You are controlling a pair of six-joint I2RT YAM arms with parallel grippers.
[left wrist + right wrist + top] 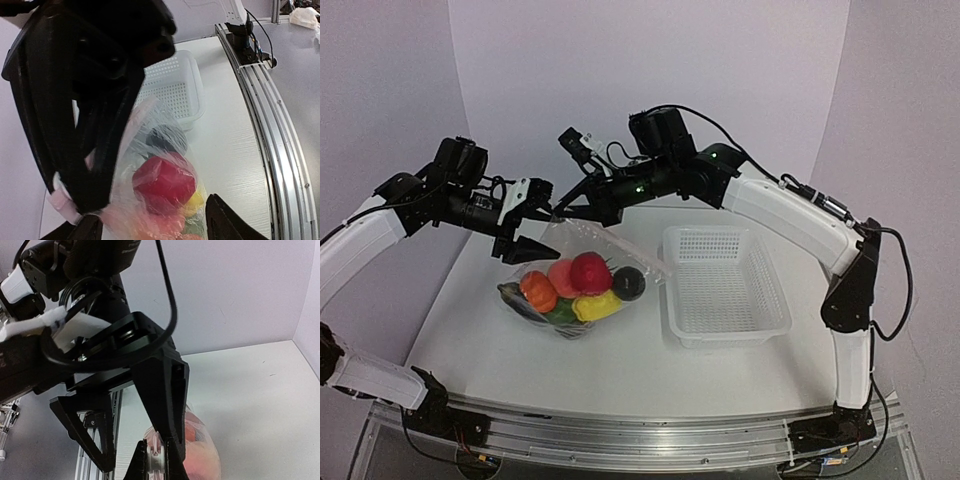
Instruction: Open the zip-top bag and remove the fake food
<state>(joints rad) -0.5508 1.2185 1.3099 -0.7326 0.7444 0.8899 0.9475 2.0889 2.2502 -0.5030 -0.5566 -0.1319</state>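
No food [590, 273] is out of the bag [588, 243] yet; right tool [557, 213] pinches its 11 o'clock rim, left tool [528, 245] gapes wide.

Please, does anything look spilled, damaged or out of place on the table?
Nothing stands out. The fake food is all inside the zip-top bag, none spilled. The white basket stands upright beside it. The right pincer is shut on the bag's top edge; the left pincer stands open.

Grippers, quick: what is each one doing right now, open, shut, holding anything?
Left gripper: open, holding nothing.
Right gripper: shut on the top edge of the clear crinkly zip-top bag.
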